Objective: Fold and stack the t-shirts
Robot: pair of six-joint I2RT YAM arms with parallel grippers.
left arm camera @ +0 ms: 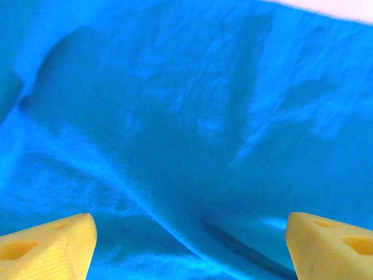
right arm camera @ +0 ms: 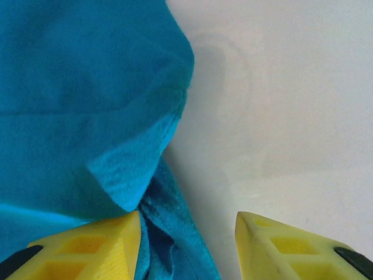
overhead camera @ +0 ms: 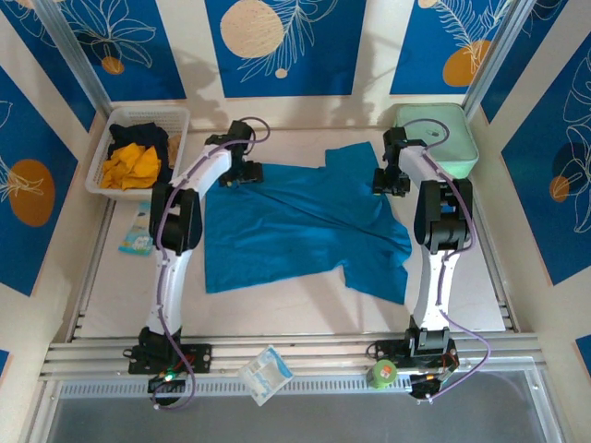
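Observation:
A teal-blue t-shirt lies spread and rumpled across the middle of the table, one sleeve toward the near right. My left gripper hovers at the shirt's far left corner. In the left wrist view its yellow fingers stand wide open over creased teal cloth, the left gripper holding nothing. My right gripper is at the shirt's far right edge. It is about half open and closing, and a folded edge of the shirt lies loose beside its left finger. An orange-yellow shirt and a black one sit crumpled in a basket.
The white basket stands at the far left. A mint-green case sits at the far right, just behind the right gripper. A small packet lies left of the left arm, and another clear packet rests on the near rail.

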